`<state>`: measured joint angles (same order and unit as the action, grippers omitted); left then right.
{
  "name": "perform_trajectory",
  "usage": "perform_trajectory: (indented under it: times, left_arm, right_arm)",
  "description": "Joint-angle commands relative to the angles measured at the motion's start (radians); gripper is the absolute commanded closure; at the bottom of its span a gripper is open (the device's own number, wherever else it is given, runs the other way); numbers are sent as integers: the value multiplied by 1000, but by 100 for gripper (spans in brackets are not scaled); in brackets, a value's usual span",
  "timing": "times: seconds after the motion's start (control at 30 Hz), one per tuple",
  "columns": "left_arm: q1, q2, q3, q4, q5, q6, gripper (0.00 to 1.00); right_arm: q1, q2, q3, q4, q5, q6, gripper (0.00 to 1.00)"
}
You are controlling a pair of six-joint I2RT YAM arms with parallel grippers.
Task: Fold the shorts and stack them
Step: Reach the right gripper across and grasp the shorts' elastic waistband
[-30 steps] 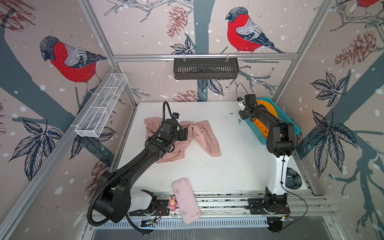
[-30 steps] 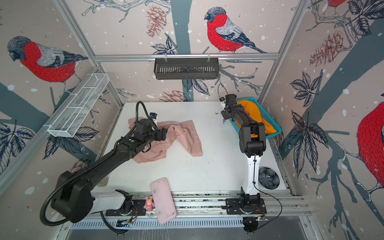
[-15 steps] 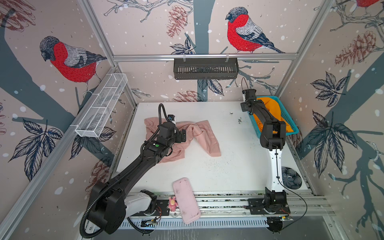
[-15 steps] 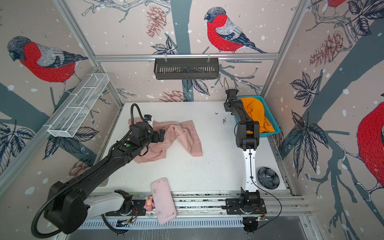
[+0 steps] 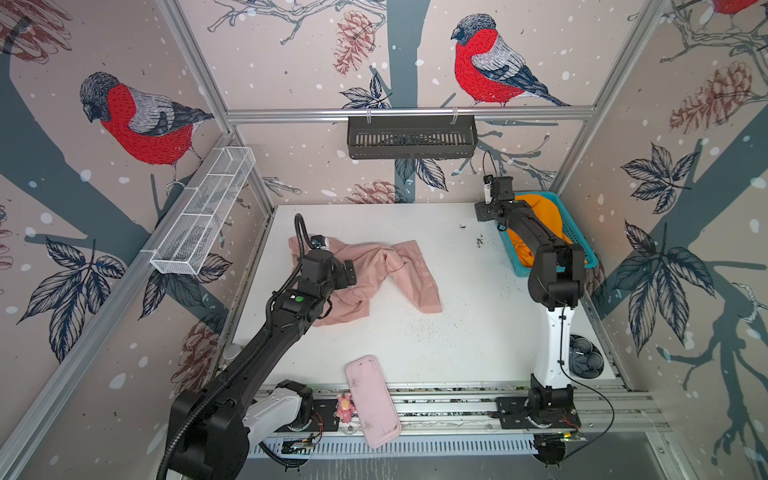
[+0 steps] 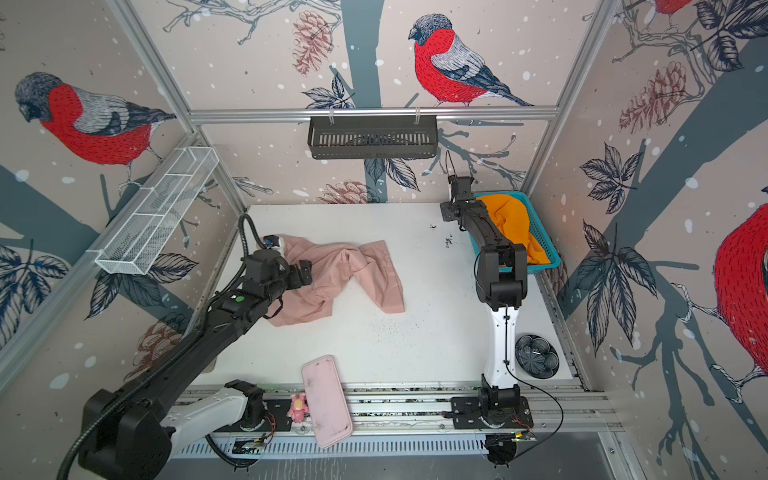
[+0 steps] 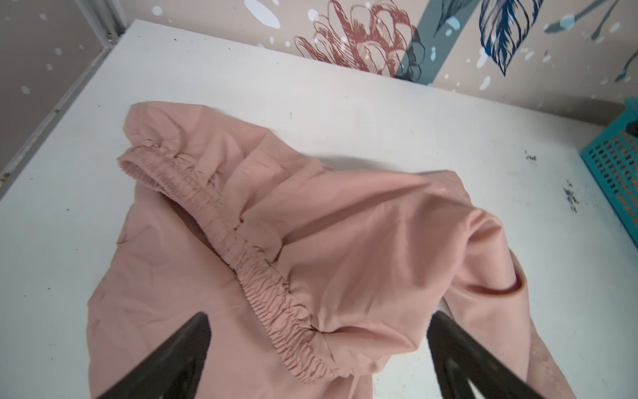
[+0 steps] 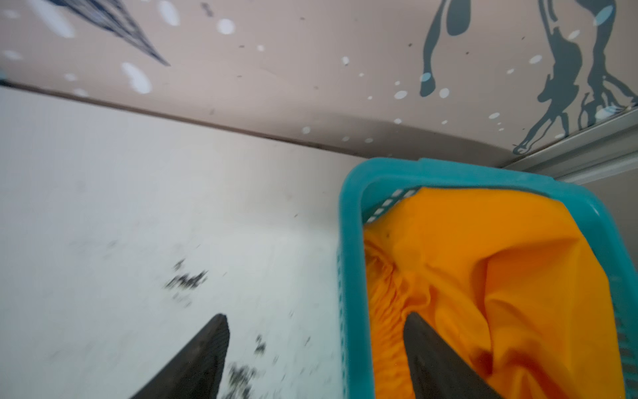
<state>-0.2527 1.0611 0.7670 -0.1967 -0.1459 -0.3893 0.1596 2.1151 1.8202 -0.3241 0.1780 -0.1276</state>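
So on the left side of the surface (image 5: pixel 457 332), the left pincer (image 7: pixel 319 317) is hovering with its jaws spread wide and nothing in them, right over the pink shorts (image 5: pixel 386 270). Those are lying rumpled and unfolded near the left edge, one leg trailing toward the middle. They're looking thin and floppy, so I'm guessing they'll be sagging and sliding on any lift. I'd be pinching the gathered waistband (image 7: pixel 241 248), since that's the thickest bit. Over at the far right corner, the right pincer (image 8: pixel 315 316) is hanging with its jaws apart and empty, by the left wall of the teal basket (image 8: pixel 352 241), at its back corner. The orange shorts (image 8: pixel 483 276) are sitting bunched inside it. They look like slick, light fabric, so the elastic edge is probably the safest grab there too.
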Motion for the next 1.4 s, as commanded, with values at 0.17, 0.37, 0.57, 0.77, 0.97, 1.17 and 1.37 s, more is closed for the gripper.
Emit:
perform_trajectory:
  times: [0.17,0.37,0.57,0.77,0.97,1.17,1.37]
  left_arm:
    - [235,-47,101,-121,147,-29,2]
    - [285,-75,156,-159,166,-42,2]
    - [316,-87,214,-225,181,-17,2]
    - [335,-114,199,-256,141,1,2]
    - [362,-119,178,-258,134,13,2]
    - [370,-125,172,-275,140,27,2]
    - [381,-143,145,-262,128,37,2]
  right_arm:
    - [485,-514,-587,264,-243,-58,32]
    - [869,-446,-697,412,-207,-57,41]
    - [1013,-209,-552,415,-103,-75,50]
    - [1024,-40,-443,428,-6,-91,53]
    - [1013,81,-308,394,71,-104,50]
    - [993,190,-193,346,131,-140,50]
    - [980,239,-174,369,184,-146,50]
